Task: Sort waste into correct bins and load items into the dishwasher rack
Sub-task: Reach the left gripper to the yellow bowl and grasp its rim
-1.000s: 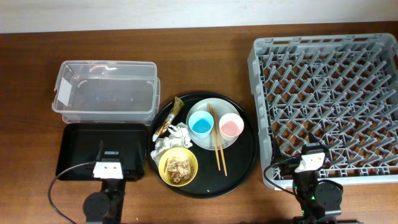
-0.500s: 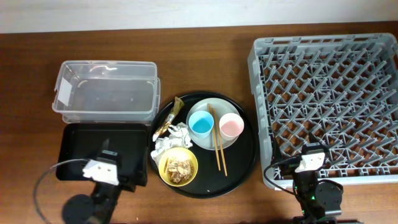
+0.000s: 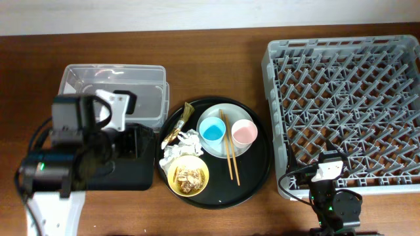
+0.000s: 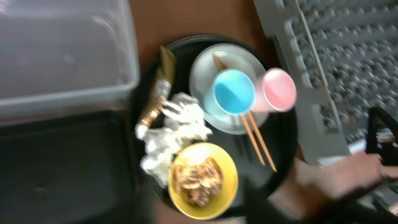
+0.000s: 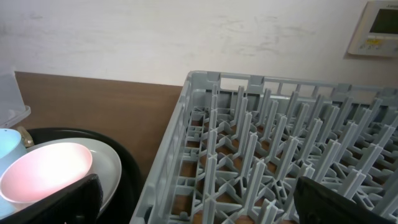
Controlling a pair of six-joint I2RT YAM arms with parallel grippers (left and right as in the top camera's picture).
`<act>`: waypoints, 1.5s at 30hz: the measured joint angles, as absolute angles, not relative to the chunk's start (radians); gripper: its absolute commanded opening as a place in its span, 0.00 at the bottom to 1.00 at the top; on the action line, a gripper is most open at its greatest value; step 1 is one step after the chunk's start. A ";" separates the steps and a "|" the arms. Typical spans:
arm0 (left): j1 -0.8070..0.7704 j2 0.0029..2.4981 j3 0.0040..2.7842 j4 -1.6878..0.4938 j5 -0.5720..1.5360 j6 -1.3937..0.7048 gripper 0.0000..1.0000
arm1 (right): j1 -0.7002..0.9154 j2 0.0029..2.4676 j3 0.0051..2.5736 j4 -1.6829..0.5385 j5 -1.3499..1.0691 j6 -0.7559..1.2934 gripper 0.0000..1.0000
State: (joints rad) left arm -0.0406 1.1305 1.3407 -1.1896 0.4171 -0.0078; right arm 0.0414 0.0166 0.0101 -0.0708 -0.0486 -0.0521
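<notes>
On the round black tray, a pale plate [image 3: 226,111] carries a light blue cup [image 3: 212,131], a pink cup [image 3: 243,133] and wooden chopsticks [image 3: 231,160]. Beside them lie white napkins [image 3: 182,147], a brown-and-gold wrapper [image 3: 178,124] and a yellow bowl [image 3: 188,176] of brown scraps. My left gripper [image 3: 138,141] hangs raised over the black bin [image 3: 125,177] and the clear tub [image 3: 111,82]. Its blurred fingers stand partly apart, holding nothing. My right gripper [image 3: 326,172] rests open at the front left corner of the grey rack [image 3: 348,111].
The round black serving tray [image 3: 257,167] sits between the two bins and the rack. In the right wrist view the rack's wall [image 5: 168,155] stands just ahead, with the pink cup [image 5: 43,171] at the left. Cables trail at the table's front edge.
My left arm has lifted off the front edge and swung up and back over the black bin, towards the clear tub. The right arm has not moved.
</notes>
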 measured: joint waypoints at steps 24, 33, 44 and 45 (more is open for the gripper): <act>-0.759 1.266 0.912 -0.797 0.054 -0.523 0.25 | 0.041 0.017 0.010 -0.071 -0.049 -0.052 0.99; -0.760 1.280 0.840 -0.694 0.044 -0.577 0.25 | 0.041 0.017 0.010 -0.071 -0.049 -0.052 0.99; -0.760 1.489 0.838 -0.621 0.044 -0.582 0.24 | 0.041 0.017 0.010 -0.071 -0.049 -0.052 0.99; -0.760 1.498 0.838 -0.616 0.044 -0.581 0.25 | 0.041 0.017 0.010 -0.071 -0.049 -0.052 0.99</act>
State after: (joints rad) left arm -0.7601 1.4979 0.8375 -0.6155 0.0437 -0.5812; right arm 0.0414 0.0166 0.0101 -0.0708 -0.0486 -0.0521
